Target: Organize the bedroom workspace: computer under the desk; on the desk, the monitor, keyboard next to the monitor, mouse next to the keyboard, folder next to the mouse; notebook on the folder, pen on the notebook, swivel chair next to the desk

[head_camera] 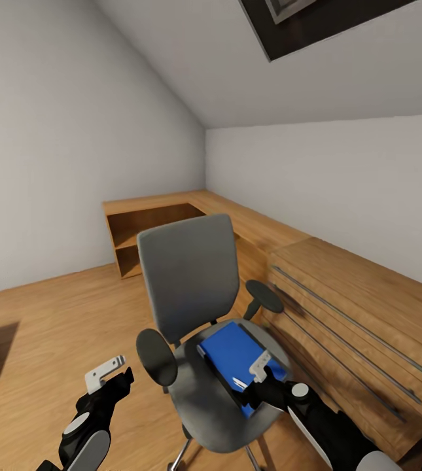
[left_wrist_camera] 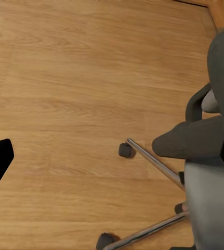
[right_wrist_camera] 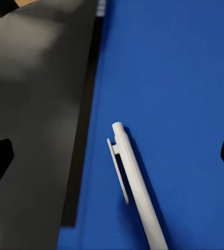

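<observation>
The right gripper's jaws are spread wide, their dark tips at the left and right edges of the right wrist frame, with the thin white plastic pen lying between them, untouched. The pen rests on the flat, bright blue rectangular folder, whose dark spine runs beside the grey padded seat of the swivel chair. In the head view, the folder lies lower centre on that seat, under the right gripper. The left gripper hangs lower left over the wooden plank floor; whether its jaws are apart I cannot tell. Light-wood shelving lines the wall behind.
</observation>
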`<state>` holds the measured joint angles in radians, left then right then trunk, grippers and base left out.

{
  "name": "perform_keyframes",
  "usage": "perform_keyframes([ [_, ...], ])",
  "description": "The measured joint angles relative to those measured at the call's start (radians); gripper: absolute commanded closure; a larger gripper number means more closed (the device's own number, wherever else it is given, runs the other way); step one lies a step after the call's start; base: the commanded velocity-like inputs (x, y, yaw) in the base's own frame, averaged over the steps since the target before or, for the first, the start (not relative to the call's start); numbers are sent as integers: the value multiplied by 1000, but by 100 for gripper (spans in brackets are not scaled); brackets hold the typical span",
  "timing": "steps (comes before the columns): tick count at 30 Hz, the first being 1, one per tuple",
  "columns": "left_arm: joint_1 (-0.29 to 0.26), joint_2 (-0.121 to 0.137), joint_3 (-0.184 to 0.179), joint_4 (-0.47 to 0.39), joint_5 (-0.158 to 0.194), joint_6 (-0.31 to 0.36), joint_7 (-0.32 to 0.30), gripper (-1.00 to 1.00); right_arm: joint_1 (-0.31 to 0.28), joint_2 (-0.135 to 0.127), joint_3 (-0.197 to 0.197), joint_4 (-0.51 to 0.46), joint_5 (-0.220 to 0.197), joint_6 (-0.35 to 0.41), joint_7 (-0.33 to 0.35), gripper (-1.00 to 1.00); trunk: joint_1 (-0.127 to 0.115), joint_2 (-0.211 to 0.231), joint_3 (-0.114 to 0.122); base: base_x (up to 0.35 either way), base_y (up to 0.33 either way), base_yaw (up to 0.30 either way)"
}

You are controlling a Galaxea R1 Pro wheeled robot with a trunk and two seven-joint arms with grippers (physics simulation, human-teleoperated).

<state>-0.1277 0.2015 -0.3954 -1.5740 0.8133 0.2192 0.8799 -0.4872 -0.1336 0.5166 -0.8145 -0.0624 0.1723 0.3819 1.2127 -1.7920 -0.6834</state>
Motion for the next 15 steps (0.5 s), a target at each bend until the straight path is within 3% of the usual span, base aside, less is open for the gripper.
perform_keyframes([
  [15,0,-4,-2,-2,-1,-6,4,-100,0,-3,-4,-3,5,1,-1,-100,0,0,0,0,0,14],
])
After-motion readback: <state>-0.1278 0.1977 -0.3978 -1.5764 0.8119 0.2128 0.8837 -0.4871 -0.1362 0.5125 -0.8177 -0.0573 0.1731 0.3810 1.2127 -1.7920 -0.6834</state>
